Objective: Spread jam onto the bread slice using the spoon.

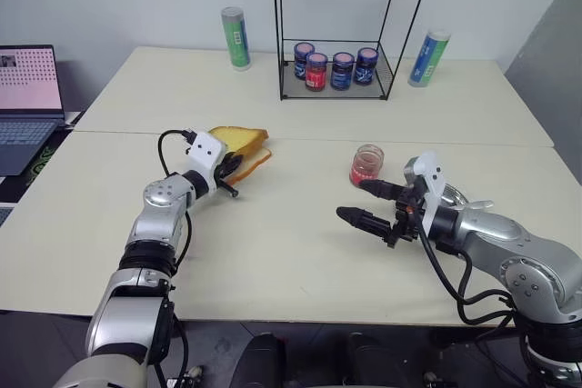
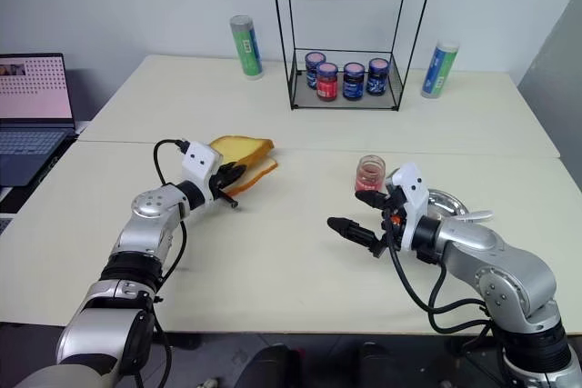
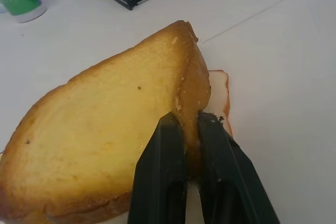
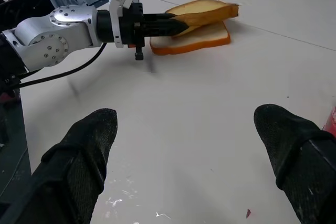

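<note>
The wide, pale cream worktop [image 1: 300, 252] is made of two slabs joined along a seam, and a broad bare stretch is left between the two arms. At the far edge a black wire rack [image 1: 336, 74] is stood, with four small jars on its lower shelf, and a green-labelled tube is placed on each side of it. An open laptop [image 1: 27, 102] is seen past the left edge.

The thick, golden-yellow bread slice [image 3: 105, 124] is pinched at one corner edge by the left claw [image 3: 191, 135], whose black fingers are closed tight on it; the slice is tilted up, its lower part resting over a paler beige slice [image 4: 191, 41] that lies flat on the worktop.

The right claw [image 1: 371, 203] is held spread wide above open worktop, with nothing between its fingers. Just beyond it the small clear glass jar of red jam [image 1: 366, 165] is stood. Behind the right wrist the rim of a round steel dish [image 2: 450, 197] is seen, with the slim handle of the silver spoon [image 2: 473, 216] jutting over its edge.
</note>
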`<move>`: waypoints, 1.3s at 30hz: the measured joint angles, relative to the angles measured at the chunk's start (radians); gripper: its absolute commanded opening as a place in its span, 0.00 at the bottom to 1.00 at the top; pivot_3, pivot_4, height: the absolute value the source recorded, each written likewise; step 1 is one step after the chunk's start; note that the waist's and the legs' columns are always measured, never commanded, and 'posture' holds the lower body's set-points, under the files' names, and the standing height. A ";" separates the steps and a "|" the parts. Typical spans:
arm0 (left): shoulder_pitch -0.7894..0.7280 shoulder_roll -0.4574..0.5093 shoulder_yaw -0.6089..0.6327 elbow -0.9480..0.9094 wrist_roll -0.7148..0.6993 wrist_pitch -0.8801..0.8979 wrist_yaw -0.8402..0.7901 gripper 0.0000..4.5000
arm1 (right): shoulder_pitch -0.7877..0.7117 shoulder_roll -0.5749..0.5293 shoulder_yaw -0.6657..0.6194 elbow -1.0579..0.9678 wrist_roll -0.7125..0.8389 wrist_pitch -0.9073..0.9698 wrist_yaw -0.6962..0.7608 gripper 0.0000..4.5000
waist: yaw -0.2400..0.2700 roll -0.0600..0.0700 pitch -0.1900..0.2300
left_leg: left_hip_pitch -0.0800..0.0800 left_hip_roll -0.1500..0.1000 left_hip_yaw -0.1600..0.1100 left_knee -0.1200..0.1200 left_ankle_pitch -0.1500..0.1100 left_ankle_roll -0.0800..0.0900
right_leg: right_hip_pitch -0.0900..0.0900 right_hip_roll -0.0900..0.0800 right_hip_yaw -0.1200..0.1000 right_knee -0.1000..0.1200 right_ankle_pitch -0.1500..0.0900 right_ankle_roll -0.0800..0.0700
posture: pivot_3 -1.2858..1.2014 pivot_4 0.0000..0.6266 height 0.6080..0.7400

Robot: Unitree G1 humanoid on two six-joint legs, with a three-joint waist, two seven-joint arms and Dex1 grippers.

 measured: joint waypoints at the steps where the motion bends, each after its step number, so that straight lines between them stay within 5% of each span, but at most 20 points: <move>1: -0.001 0.000 0.005 -0.004 -0.007 0.001 -0.002 0.00 | 0.000 0.000 0.000 0.000 0.000 0.000 -0.001 1.00 | 0.000 0.000 0.000 | 0.000 0.000 0.000 0.000 0.000 0.000 | 0.000 0.000 0.000 0.000 0.000 0.000 | 0.52 0.24 1.00; 5: 0.010 0.008 0.006 -0.115 -0.031 0.015 -0.067 0.00 | -0.001 -0.002 -0.005 -0.001 0.005 0.003 -0.003 1.00 | 0.001 0.000 0.000 | -0.001 0.000 0.000 0.000 0.000 0.000 | 0.000 0.000 0.000 0.000 0.000 0.000 | 0.52 0.24 1.00; 10: 0.184 0.117 -0.148 -0.572 -0.026 -0.008 -0.300 0.00 | 0.017 -0.046 -0.061 -0.041 0.045 0.028 -0.001 1.00 | -0.001 0.000 0.000 | 0.000 0.000 0.001 -0.001 0.000 0.000 | 0.000 -0.001 0.002 -0.003 0.000 0.000 | 0.52 0.24 1.00; 15: 0.405 0.186 -0.315 -0.792 0.023 -0.109 -0.430 0.00 | 0.069 -0.086 -0.110 -0.068 0.087 0.054 0.001 1.00 | -0.002 0.001 0.000 | 0.002 0.001 0.002 -0.002 0.000 0.000 | 0.001 -0.001 0.002 -0.002 -0.001 -0.003 | 0.52 0.24 1.00; 18: 0.433 0.189 -0.404 -0.767 0.099 -0.258 -0.461 0.00 | 0.090 -0.098 -0.129 -0.080 0.112 0.065 -0.001 1.00 | 0.002 0.002 0.000 | 0.002 0.001 0.001 -0.002 0.000 0.001 | 0.000 -0.001 0.001 0.000 -0.001 -0.003 | 0.52 0.24 1.00; 24: 0.231 0.091 -0.477 -0.518 0.207 -0.529 -0.455 0.00 | 0.144 -0.123 -0.153 -0.109 0.142 0.080 -0.004 1.00 | 0.021 0.001 0.000 | 0.000 -0.001 0.002 0.000 0.002 0.003 | 0.001 0.000 0.002 -0.002 -0.001 -0.001 | 0.52 0.24 1.00; 32: 0.064 -0.015 -0.512 -0.243 0.249 -0.707 -0.426 0.00 | 0.196 -0.145 -0.187 -0.112 0.139 0.077 -0.009 1.00 | 0.010 0.001 0.000 | 0.000 0.000 0.001 -0.001 0.002 0.003 | 0.001 0.001 0.002 -0.002 -0.001 0.000 | 0.52 0.24 1.00; 39: 0.091 0.025 -0.514 -0.240 0.195 -0.712 -0.485 0.36 | 0.230 -0.157 -0.217 -0.111 0.138 0.069 -0.008 1.00 | 0.001 0.001 0.000 | 0.000 0.000 0.001 -0.001 0.002 0.003 | 0.001 0.002 0.001 -0.001 -0.001 0.000 | 0.52 0.24 1.00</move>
